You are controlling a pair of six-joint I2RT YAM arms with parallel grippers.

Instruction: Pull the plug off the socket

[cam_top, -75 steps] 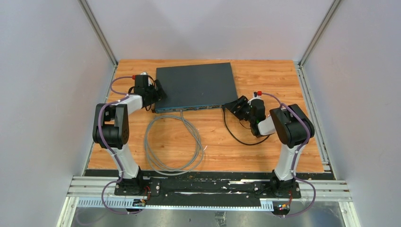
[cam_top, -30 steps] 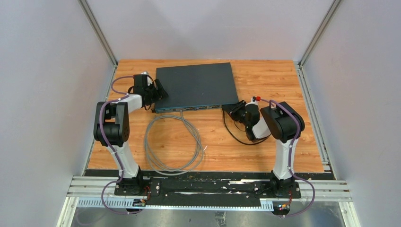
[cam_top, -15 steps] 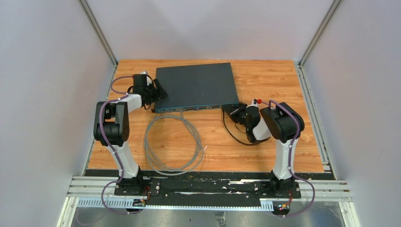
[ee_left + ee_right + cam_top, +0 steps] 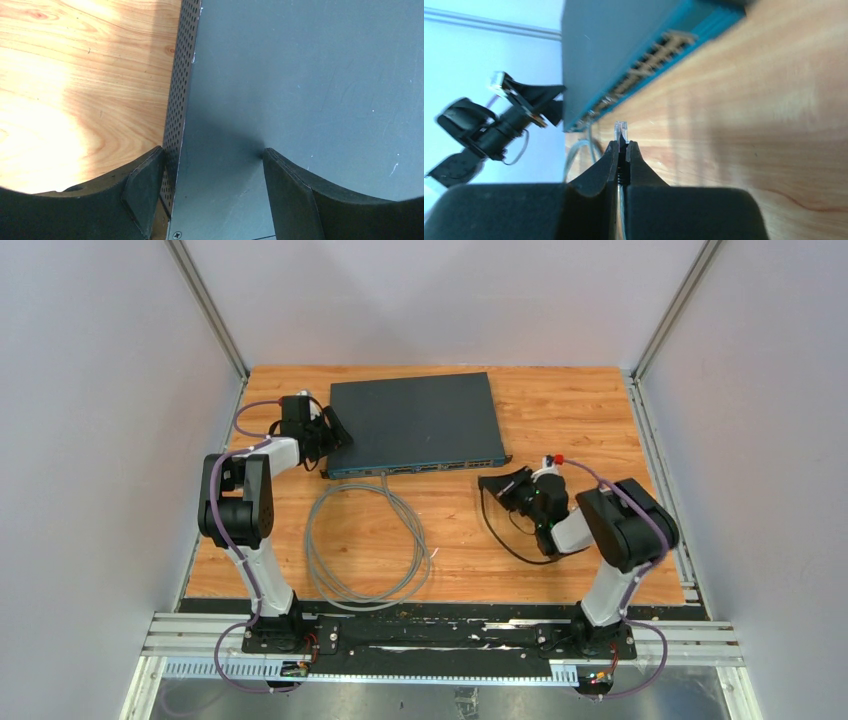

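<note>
R-arm log | my right end effector [image 4: 622,146]: clamped shut on plug [image 4: 621,131] | plug: clear of switch [image 4: 415,420], toward worktop [image 4: 600,410] right edge | my left end effector [image 4: 212,165]: part-open astride switch's left edge | risk: thin pinch; drag from the black cable [image 4: 487,520] could slip the plug free

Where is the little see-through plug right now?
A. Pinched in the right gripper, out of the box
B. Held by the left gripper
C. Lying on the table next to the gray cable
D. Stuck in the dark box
A: the right wrist view shows the plug poking out of the shut right gripper, with bare wood between it and the box.
</note>
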